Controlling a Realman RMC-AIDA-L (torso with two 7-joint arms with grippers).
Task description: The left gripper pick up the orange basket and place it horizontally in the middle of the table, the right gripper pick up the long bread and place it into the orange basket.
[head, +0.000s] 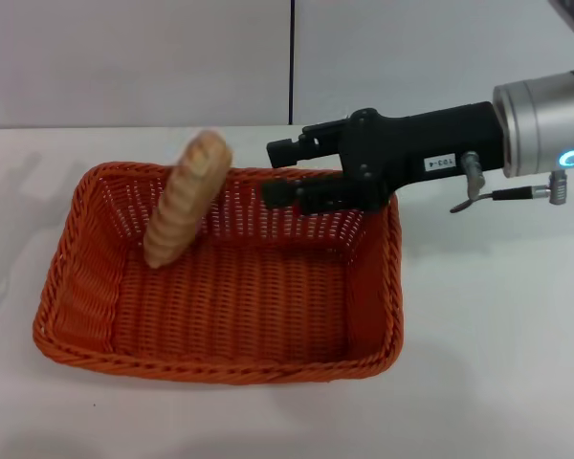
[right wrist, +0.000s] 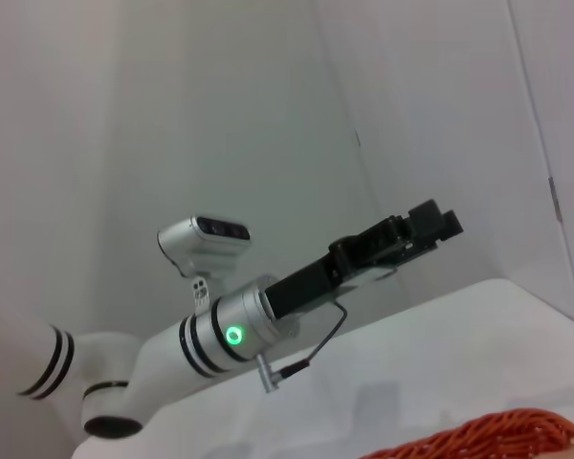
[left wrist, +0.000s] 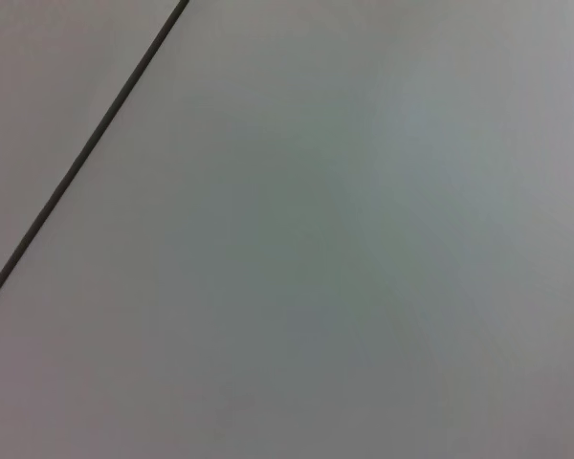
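The orange basket [head: 220, 287] lies lengthwise in the middle of the white table [head: 488, 335]; its rim [right wrist: 497, 435] also shows in the right wrist view. The long bread [head: 187, 196] is falling, tilted, into it at the back left, its top above the rim. My right gripper [head: 273, 172] hovers open over the basket's back right rim, holding nothing, a short way right of the bread. My left gripper [right wrist: 430, 225] is raised high off to the side, seen only in the right wrist view.
A pale wall with a dark vertical seam [head: 292, 62] runs behind the table. The left wrist view shows only grey wall and a dark line [left wrist: 86, 153]. Bare tabletop lies right of and in front of the basket.
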